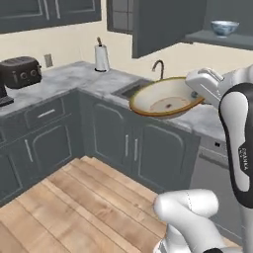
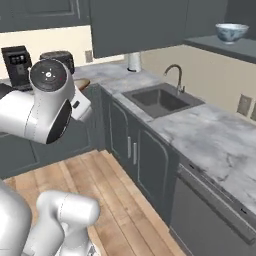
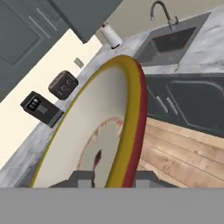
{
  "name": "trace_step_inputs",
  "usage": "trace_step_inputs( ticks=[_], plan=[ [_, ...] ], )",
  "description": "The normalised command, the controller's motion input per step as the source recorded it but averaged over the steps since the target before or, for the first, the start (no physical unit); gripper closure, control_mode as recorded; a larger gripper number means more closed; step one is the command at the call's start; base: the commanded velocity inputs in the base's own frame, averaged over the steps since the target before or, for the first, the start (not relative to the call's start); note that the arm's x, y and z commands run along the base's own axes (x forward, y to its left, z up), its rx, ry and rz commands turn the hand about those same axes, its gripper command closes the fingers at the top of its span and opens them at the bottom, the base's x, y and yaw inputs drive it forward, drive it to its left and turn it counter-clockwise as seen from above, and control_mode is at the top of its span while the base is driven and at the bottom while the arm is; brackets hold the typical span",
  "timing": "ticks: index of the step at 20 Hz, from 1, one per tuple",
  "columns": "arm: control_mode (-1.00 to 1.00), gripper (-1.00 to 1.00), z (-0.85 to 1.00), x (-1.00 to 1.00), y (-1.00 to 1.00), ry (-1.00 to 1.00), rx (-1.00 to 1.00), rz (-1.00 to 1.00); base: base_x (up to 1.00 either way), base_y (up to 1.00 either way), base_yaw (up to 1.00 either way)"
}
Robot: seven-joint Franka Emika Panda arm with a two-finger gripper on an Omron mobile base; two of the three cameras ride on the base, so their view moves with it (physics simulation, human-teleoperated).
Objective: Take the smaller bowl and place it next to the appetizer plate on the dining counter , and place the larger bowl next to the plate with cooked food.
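The gripper [image 3: 114,180] is clamped on the rim of the larger bowl [image 1: 165,97], holding it clear of the counter [image 1: 74,79], apparently in front of the sink [image 2: 162,99]. The smaller bowl [image 1: 224,27] sits on the open cabinet shelf [image 1: 217,38] at 1 o'clock in the left base view.

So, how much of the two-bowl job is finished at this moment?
Nothing looks placed yet. In hand: the gripper is shut on the rim of the larger bowl, which is carried in the air, tilted, in front of the sink. Left: set it beside the plate with cooked food, then fetch the smaller bowl, which sits on the open cabinet shelf, for the appetizer plate.
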Motion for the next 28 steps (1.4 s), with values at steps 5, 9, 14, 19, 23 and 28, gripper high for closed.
trace_step_inputs(
  ticks=[5,9,14,19,23,28],
  plan=[
    [1.0,1.0,0.0,0.0,0.0,0.0,0.0,0.0,-0.01,0.35,0.82],
    [1.0,1.0,0.0,0.0,0.0,0.0,0.0,0.0,0.0,0.43,0.8],
    [1.0,1.0,0.0,0.0,0.0,0.0,0.0,0.0,0.01,0.34,0.75],
    [1.0,1.0,0.0,0.0,0.0,0.0,0.0,0.0,0.3,0.09,0.67],
    [1.0,1.0,0.0,0.0,0.0,0.0,0.0,0.0,0.26,-0.04,0.65],
    [1.0,1.0,0.0,0.0,0.0,0.0,0.0,0.0,-0.25,0.0,0.7]
  ],
)
